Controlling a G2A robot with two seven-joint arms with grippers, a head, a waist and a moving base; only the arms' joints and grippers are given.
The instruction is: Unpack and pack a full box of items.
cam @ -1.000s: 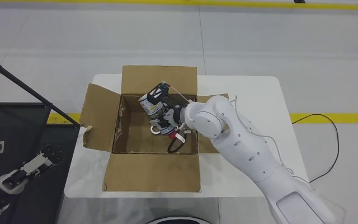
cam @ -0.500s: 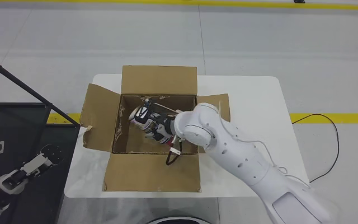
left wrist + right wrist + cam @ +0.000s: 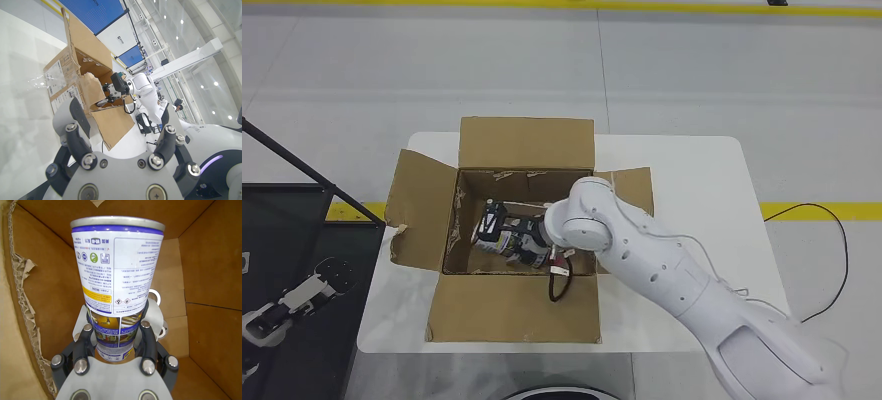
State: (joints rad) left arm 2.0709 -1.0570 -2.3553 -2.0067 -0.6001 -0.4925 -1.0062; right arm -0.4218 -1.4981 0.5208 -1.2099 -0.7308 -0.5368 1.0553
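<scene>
The right pincer [image 3: 116,321], clamped on the can [image 3: 117,266], had dropped from the box's [image 3: 527,145] 12 o'clock edge to low inside, toward 9 o'clock, so the can looked nearly ready to set down. The left pincer [image 3: 122,108] stood apart, holding nothing.

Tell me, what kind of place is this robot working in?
Probably a big robot lab or test hall. It has rows of ceiling lights high up, blue panels and a yellow line on the grey floor. The box sits on a white table.
</scene>
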